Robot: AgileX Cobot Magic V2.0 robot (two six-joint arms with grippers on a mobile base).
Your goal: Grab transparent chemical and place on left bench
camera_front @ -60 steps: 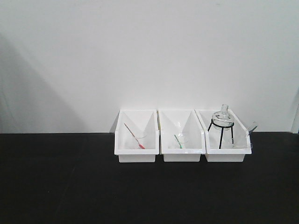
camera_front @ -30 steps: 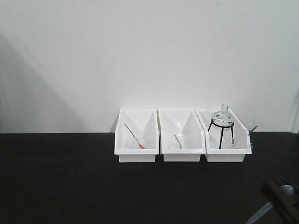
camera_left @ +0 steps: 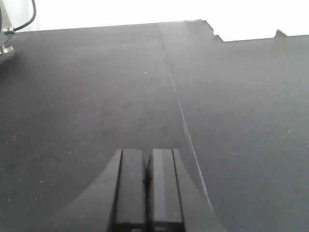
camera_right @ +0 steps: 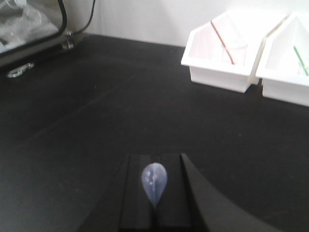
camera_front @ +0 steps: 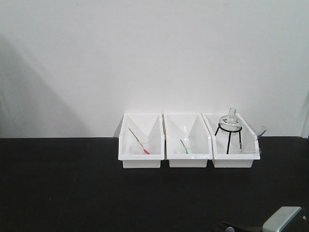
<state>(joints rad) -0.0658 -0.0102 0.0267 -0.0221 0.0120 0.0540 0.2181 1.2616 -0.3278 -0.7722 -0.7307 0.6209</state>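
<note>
Right end effector: narrow, dark pads closed on a small pale-blue teardrop bulb at the seam between them. Hangs over the matte black bench, well apart from the white plastic bin holding the round glass flask, towards the near edge.

Left end effector: pressed shut, pads touching, above bare black surface crossed by a thin seam.

Small clear glass beaker: faint, inside that same flask bin, just beside the flask's black wire tripod, at the bin's outer front corner.

Two more white bins in a row beside the flask bin: the adjoining one with a green stirrer, the far one with a red stirrer.
</note>
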